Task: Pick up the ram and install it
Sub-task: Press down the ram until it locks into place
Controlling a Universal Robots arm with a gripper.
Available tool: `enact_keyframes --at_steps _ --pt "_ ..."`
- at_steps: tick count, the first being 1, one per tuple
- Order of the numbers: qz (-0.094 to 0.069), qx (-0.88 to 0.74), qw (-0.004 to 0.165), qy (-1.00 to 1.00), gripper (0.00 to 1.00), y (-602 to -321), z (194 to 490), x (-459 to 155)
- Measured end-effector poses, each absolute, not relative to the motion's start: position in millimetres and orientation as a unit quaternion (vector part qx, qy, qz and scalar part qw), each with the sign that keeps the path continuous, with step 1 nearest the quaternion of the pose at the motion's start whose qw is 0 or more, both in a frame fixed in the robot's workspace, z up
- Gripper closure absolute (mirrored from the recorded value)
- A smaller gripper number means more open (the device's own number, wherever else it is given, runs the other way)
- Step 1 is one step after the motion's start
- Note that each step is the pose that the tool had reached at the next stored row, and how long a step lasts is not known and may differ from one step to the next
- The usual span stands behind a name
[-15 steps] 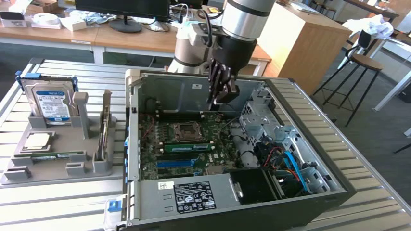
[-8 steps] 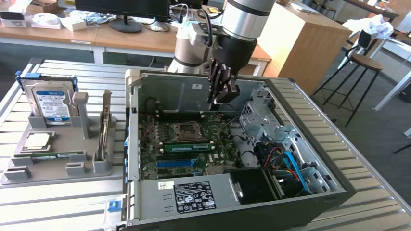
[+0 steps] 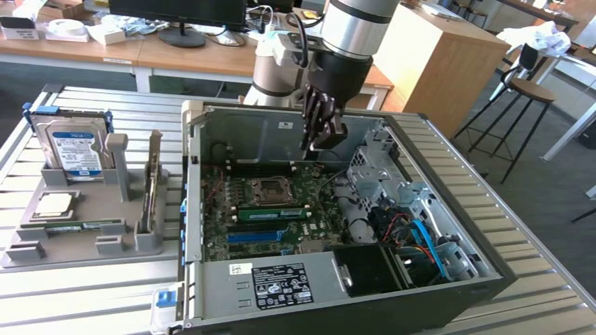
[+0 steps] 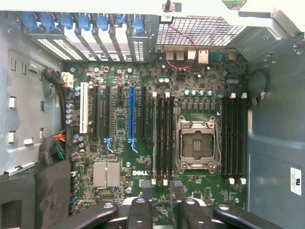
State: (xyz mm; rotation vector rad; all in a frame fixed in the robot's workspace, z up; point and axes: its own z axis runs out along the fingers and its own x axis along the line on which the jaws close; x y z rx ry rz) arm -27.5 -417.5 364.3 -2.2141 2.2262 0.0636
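The ram is a thin green stick standing in a slot on the motherboard, just beside the open CPU socket. In the wrist view the ram shows edge-on in the outermost of the four slots next to the socket. My gripper hangs inside the open PC case, well above the board and clear of the ram. In the wrist view the gripper looks straight down on those slots. Its black fingers stand apart with nothing between them.
A grey holder tray at the exterior view's left carries a hard drive, a silver CPU and another green stick. Inside the case, a drive cage with cables and the power supply border the board.
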Motion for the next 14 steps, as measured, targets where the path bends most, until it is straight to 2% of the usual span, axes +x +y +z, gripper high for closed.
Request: enact_keyframes --at_steps 1,2,4,14 --pt "0.020 -0.705 0.001 0.709 0.77 -417.4 364.3 -27.5" --pt "0.020 -0.705 0.001 0.709 0.77 -417.5 364.3 -27.5" --pt "0.020 -0.705 0.001 0.709 0.89 -417.5 364.3 -27.5" --pt "0.020 -0.705 0.001 0.709 0.90 -417.4 364.3 -27.5"
